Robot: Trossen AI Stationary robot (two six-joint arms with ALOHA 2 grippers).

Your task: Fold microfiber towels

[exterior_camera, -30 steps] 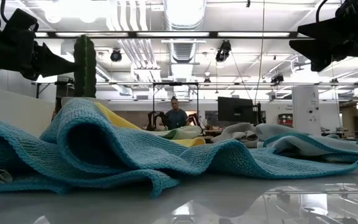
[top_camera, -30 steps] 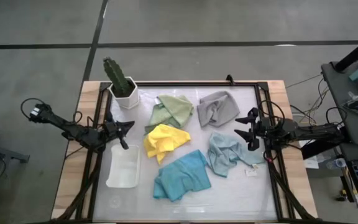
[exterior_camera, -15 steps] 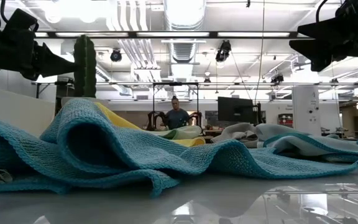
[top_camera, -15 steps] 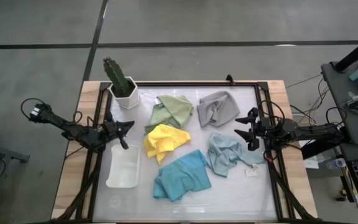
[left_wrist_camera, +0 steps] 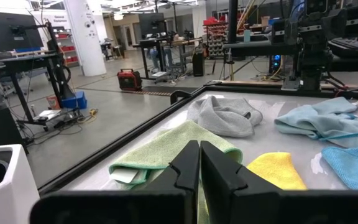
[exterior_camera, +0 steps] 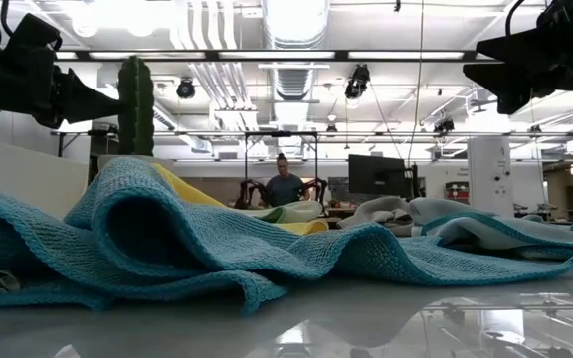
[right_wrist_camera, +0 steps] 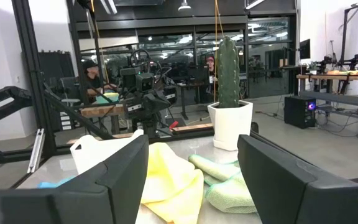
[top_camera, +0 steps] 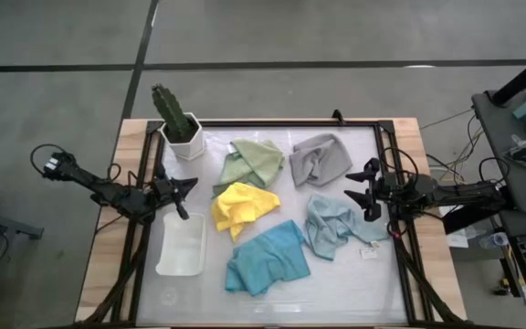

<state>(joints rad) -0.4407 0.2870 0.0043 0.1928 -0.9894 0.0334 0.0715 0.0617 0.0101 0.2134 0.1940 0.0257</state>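
Note:
Several crumpled towels lie on the white table: sage green, grey, yellow, pale blue and teal. The teal one fills the front of the low view. My left gripper hovers shut at the table's left side, above the table and left of the yellow towel; its fingers are together. My right gripper hovers open at the right side, between the grey and pale blue towels, with nothing between its fingers.
A cactus in a white pot stands at the far left corner. A white tray lies at the near left, under the left arm. A black frame runs round the table. People sit in the room beyond.

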